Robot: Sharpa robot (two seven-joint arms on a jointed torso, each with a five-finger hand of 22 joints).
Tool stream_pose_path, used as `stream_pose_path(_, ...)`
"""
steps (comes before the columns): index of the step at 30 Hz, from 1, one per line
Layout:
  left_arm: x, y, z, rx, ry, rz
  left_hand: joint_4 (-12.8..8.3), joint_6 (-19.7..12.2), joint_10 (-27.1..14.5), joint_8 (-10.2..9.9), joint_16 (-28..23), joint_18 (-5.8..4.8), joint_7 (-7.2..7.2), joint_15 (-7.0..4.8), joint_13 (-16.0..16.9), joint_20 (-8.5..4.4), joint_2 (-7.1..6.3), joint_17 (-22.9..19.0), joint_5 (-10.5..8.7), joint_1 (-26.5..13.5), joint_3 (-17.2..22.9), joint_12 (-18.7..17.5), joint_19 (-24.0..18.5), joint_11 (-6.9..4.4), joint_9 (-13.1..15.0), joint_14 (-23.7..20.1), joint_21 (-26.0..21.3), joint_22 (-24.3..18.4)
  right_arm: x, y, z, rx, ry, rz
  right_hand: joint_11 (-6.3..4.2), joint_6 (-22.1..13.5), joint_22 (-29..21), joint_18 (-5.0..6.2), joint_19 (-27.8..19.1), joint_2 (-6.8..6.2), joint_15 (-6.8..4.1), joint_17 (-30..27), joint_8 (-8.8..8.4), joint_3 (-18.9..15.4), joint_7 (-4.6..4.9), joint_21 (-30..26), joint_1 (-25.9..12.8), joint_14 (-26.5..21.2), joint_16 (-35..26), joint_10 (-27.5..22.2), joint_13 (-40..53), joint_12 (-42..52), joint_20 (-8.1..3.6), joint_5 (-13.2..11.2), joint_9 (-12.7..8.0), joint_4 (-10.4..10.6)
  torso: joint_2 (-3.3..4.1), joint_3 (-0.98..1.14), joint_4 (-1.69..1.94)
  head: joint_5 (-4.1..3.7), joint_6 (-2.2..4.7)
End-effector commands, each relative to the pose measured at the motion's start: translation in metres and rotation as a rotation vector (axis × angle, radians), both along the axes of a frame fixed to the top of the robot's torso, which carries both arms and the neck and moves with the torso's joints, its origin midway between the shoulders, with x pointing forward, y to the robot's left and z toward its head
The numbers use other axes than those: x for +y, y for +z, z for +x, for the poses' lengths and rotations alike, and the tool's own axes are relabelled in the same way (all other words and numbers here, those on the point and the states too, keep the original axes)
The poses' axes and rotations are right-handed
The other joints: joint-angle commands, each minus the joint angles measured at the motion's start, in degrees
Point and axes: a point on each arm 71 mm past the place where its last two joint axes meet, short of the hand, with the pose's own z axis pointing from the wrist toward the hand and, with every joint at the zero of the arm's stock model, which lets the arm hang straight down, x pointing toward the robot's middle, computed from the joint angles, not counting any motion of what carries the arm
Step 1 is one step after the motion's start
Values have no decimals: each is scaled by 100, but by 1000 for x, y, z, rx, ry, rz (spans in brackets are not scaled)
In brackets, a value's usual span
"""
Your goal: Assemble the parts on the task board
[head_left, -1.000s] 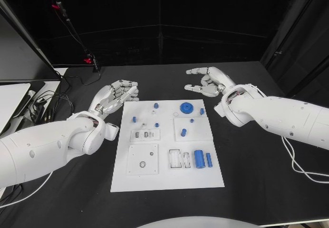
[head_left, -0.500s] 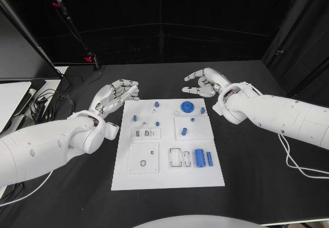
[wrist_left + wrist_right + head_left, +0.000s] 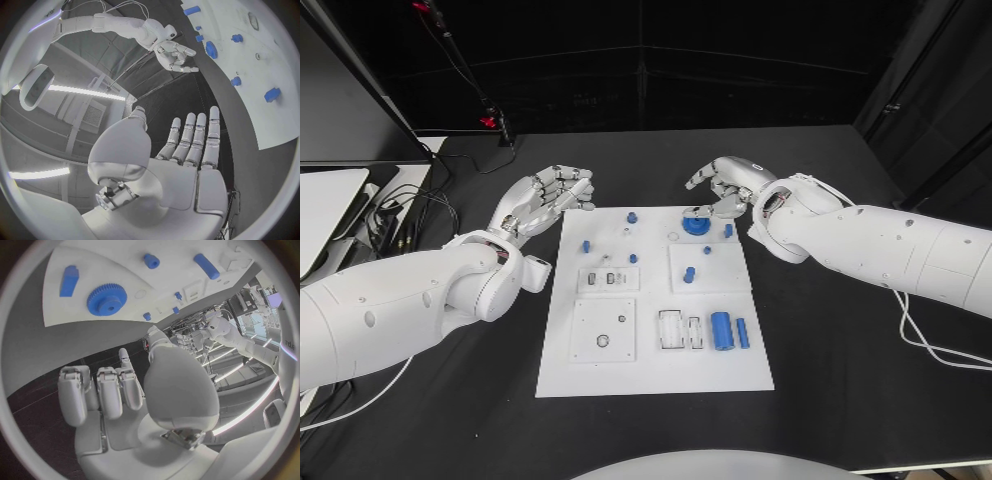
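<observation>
One gear (image 3: 692,225) beside right fingers (image 3: 721,207).

White task board (image 3: 653,372) on black table (image 3: 848,380); blue gear (image 3: 692,225), blue cylinder (image 3: 721,331); silver hands, white arms.

My two bulky, glossy white arms end in a silver segmented left hand (image 3: 548,192) and right hand (image 3: 728,184) (thin white cable trails lower right).
</observation>
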Motion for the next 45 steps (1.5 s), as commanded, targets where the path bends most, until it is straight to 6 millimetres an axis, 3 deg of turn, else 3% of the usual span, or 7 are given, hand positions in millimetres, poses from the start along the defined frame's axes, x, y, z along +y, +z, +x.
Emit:
stream_pose_path(1, -2, 7, -3, -91, -42, -38, 8, -2, -32, -20, 29, -80, 780, 4, -3, 3, 64, -1, 24, 10, -31, 15, -20, 14, -2, -41, -16, -8, 0, -4, 1, 25, -10, -103, 61, 31, 1506, -40, 594, 5, 50, 1506, 54, 85, 41, 19, 114, 609, 14, 608, 1506, 14, 73, 29, 14, 2, -6, -1, -7, 12, -15)
stream_pose_path(22, -1, 7, -4, -90, -41, -38, 9, -5, -34, -23, 30, -81, 781, 5, -3, 3, 68, -2, 26, 15, -36, 16, -21, 14, -1, -44, -16, -9, -3, -12, 3, 71, -41, -163, 76, 375, 1506, -40, 594, 127, 63, 1506, 299, 342, 44, 19, 521, 609, 14, 608, 1506, 14, 118, -1, 94, -28, -7, 1, -5, 13, -27)
stream_pose_path(25, -2, 7, -4, -91, -41, -38, 9, -5, -34, -23, 30, -81, 781, 5, -3, 3, 68, -2, 26, 15, -36, 16, -21, 14, -1, -44, -16, -9, -2, -13, 3, 77, -40, -167, 72, 407, 1506, -40, 594, 135, 61, 1506, 311, 354, 39, 19, 548, 609, 14, 608, 1506, 14, 117, -4, 100, -30, -6, 3, 8, 7, -32)
stream_pose_path(33, 0, 8, -4, -91, -37, -37, 9, -7, -36, -26, 31, -82, 781, 5, -3, 3, 72, -2, 27, 20, -43, 17, -23, 15, -1, -46, -17, -10, 1, -14, 2, 85, -35, -176, 65, 442, 1506, -40, 594, 149, 55, 1506, 320, 377, 28, 19, 593, 609, 14, 608, 1506, 14, 113, -10, 105, -35, -7, 2, -14, 42, -44)
stream_pose_path(45, -1, 8, -4, -91, -38, -37, 9, -7, -36, -26, 31, -82, 781, 5, -3, 3, 72, -2, 27, 20, -43, 17, -23, 15, -1, -46, -17, -10, 2, -17, 4, 107, -53, -196, 53, 410, 1506, -40, 594, 150, 44, 1506, 286, 389, 16, 19, 619, 609, 14, 608, 1506, 14, 105, -23, 90, -31, -6, 2, -12, 47, -63)
